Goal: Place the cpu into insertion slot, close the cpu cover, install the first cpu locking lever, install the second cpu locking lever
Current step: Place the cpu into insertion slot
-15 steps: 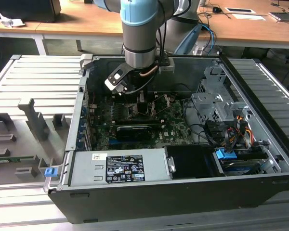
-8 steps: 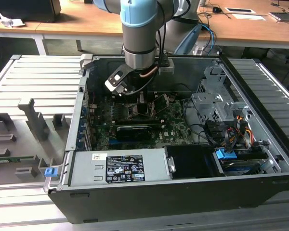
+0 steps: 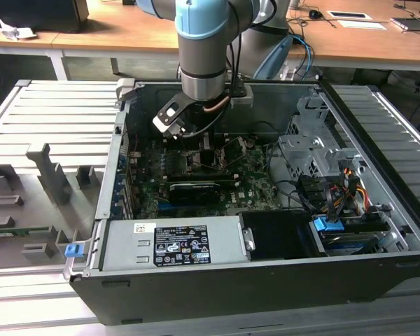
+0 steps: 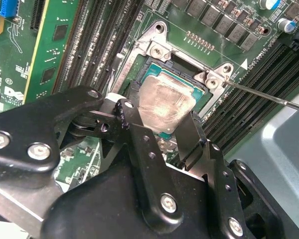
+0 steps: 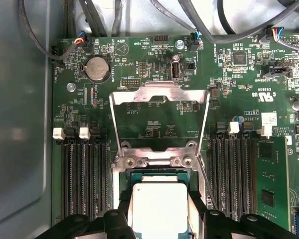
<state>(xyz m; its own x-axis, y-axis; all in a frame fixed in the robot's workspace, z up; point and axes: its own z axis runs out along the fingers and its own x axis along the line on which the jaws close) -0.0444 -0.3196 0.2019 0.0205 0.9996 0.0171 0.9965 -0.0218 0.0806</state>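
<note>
Grey-and-blue arm [image 3: 203,49] reaching down into open computer case [image 3: 266,297], wrist low over the green motherboard [image 3: 255,185].

In the first wrist view, gripper [image 5: 159,199] narrowed to chip width, fingers [image 5: 122,211] set against two opposite edges of the cpu [image 5: 159,216]. No gap seen on either side in both wrist views. Reads as a live grip rather than a release.

Grey face of the chip up, squarely over the insertion slot [image 4: 145,69], teal border lined up with the socket walls. Cannot tell whether fully seated or held just above the contacts. Judged: first step at its end, or all but.

Beyond the socket, cpu cover [image 5: 159,93] standing open on its hinge, tilted up off the board, bare green circuitry showing through its square opening. Not closed.

In the second wrist view, thin lever rod [image 4: 269,95] running out sideways from the socket corner, free of any catch. Other lever not made out with confidence.

Tally, as a judgement: placement nearly done; cover and both locking levers left to do.
</note>
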